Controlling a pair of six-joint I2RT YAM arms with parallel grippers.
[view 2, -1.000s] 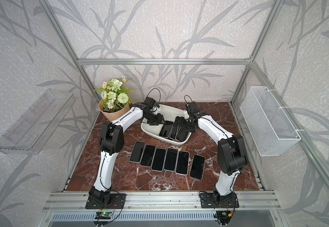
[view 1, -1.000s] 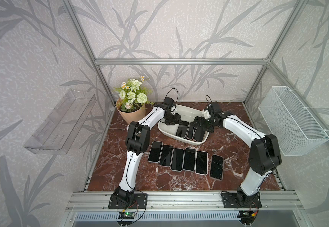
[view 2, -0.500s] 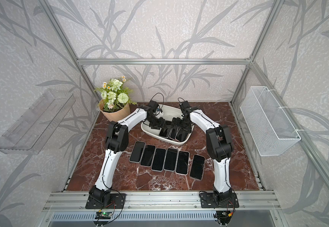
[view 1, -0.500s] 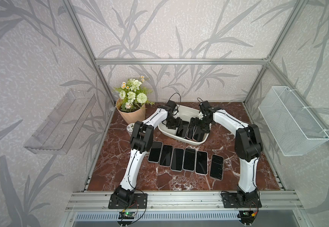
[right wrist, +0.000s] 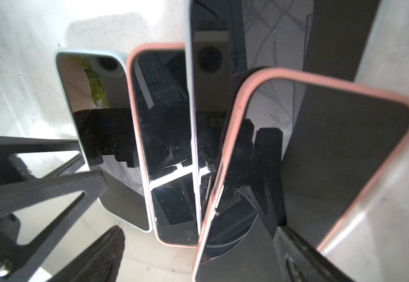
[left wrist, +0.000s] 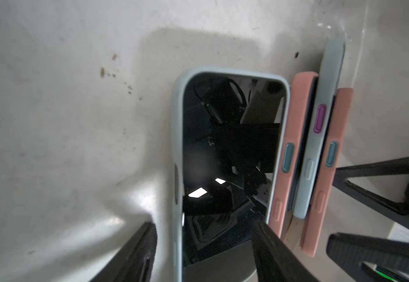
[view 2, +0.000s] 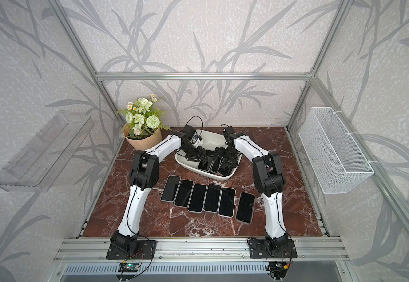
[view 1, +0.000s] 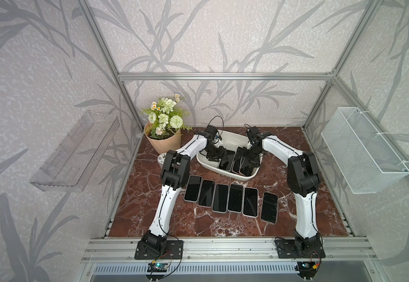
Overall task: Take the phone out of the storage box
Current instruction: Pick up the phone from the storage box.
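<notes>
I log the left end effector (left wrist: 203,224) inside the box (view 1: 234,139), spread, straddling the blue-cased phone (left wrist: 223,146) that stands tilted on the box floor. Pad contact I cannot confirm. Three more phones (left wrist: 315,146) stand on edge toward the box's right end. The right end effector (right wrist: 198,232), spread wide, hangs over them. Both arms have folded in toward the box just now: a grasp is near and nothing is lifted yet, I judge. Six phones (view 1: 231,201) lie on the bench (view 1: 149,207) before the box. Phone bases are cut off.

Bright, even light; wrist views soft w/ edge distortion.
</notes>
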